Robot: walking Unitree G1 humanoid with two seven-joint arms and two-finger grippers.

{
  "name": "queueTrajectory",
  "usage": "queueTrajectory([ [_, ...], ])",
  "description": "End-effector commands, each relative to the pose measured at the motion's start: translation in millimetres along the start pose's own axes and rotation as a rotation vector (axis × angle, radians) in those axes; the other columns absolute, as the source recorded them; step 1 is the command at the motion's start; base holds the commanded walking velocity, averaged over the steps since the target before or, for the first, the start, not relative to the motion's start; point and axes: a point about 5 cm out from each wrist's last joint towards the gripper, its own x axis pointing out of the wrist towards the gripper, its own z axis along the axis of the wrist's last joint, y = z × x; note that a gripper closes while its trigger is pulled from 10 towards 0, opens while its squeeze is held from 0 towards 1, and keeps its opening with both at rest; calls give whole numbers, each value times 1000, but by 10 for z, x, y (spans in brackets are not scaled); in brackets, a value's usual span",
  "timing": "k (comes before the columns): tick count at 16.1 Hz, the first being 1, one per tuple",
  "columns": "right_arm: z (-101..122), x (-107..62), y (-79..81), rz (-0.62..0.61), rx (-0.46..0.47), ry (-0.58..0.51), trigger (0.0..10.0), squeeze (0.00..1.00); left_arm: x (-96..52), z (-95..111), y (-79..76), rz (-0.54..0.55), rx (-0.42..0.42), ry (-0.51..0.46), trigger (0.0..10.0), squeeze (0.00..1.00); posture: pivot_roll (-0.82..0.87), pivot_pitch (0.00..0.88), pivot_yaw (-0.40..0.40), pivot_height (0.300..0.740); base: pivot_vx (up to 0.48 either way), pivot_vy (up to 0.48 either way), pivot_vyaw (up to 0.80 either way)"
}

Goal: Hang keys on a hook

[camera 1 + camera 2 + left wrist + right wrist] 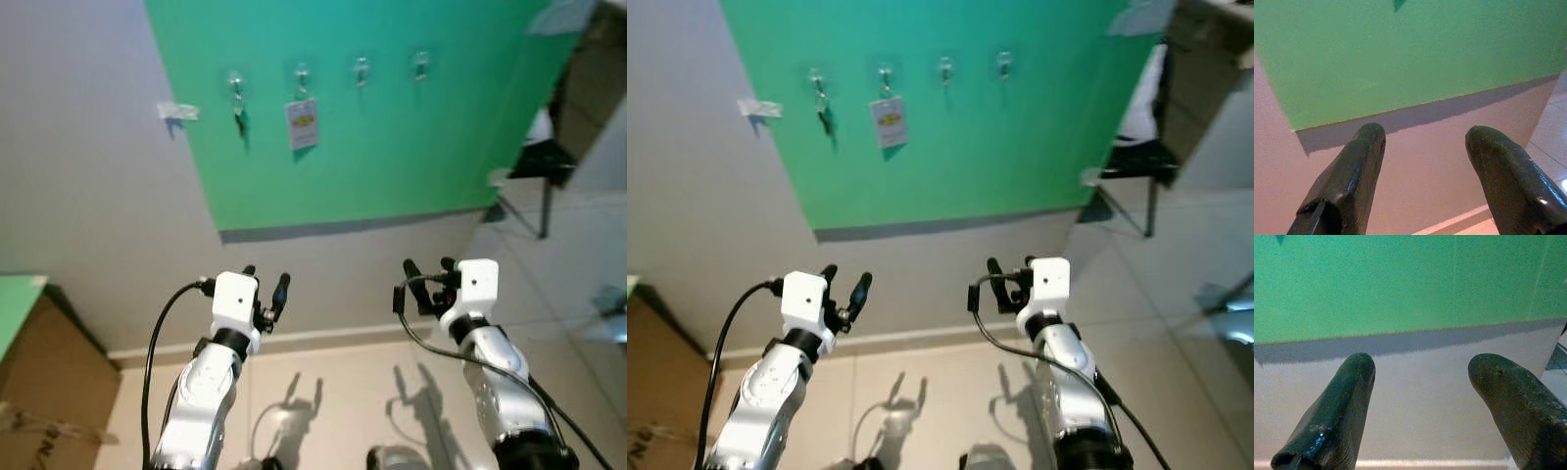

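left gripper [266, 284], right gripper [428, 267] both parted, empty; green wall panel [392, 117], four hooks [361, 69], pale tile floor [343, 392].

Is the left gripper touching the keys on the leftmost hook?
Apart. The left eye view shows the left gripper open, well below the keys, with green panel and grey wall between them.

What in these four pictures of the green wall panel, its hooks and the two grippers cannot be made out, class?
- Dark item on the first hook, left eye view: too small to tell whether it is keys.
- White tag on the second hook: print too small to read.
- Dark chair at right: partly cut off by the edge, blurred.
- Left gripper and right gripper: open, holding nothing.
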Motion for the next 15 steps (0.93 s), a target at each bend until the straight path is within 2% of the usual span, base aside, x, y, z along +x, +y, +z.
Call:
queueTrajectory([
  [1,73,56,46,26,-4,-21,10000,0,-1,-11,13,9,1,14,10000,0,-234,0,50,740,0,0,0],
  [2,64,61,63,27,-1,-20,10000,0,27,24,9,-6,-2,7,10000,0,-233,0,52,740,0,0,0],
  [10,4,40,129,33,8,-10,10000,0,100,76,99,7,-22,12,10000,0,-234,0,73,740,0,480,0],
  [15,1,-9,110,20,20,-41,10000,0,82,83,111,2,-7,2,10000,0,-239,0,83,740,0,480,0],
])
